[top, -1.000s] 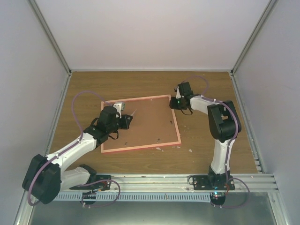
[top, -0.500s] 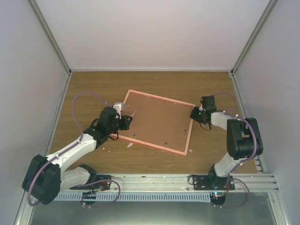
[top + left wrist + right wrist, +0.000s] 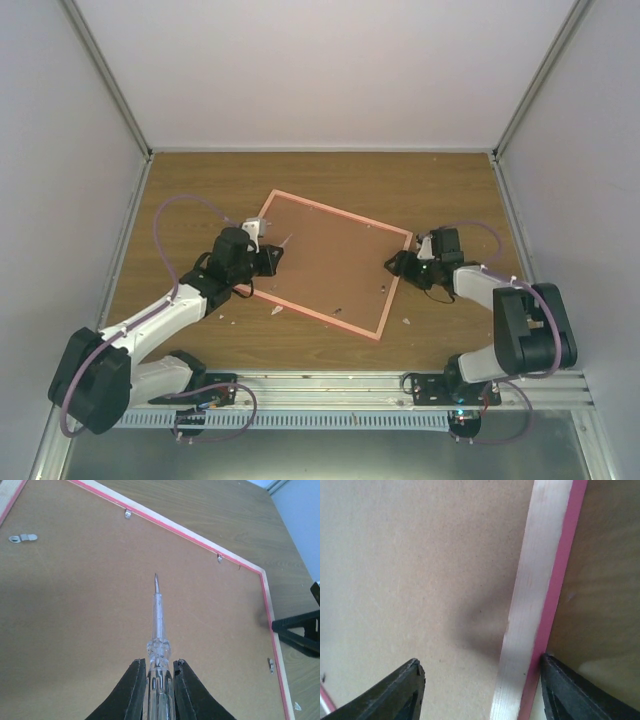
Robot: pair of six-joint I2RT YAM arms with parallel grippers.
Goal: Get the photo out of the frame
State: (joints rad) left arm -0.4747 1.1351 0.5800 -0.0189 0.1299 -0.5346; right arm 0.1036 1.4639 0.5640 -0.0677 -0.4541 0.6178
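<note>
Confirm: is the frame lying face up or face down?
Face down. The frame shows its brown backing board upward, with metal tabs along its edges; the photo itself is hidden.

Two arms are seen, each built of white tubular links joined by bulky, rounded black joint housings: the left white-and-black arm [image 3: 150, 320] and the right white-and-black arm [image 3: 478, 283]. A thin mauve cable [image 3: 185, 197] is looped along the left arm, and a second mauve cable [image 3: 476, 224] is arched over the right one. Further loops are gathered at the black base plates [image 3: 210, 392]. A small green light [image 3: 424, 262] is shown on the right wrist. The left black two-finger gripper [image 3: 160, 663] is formed of matt, wedge-shaped fingers [image 3: 131, 692]. The right black gripper [image 3: 481, 661] is fitted with matt, wedge-shaped fingers [image 3: 395, 695].
</note>
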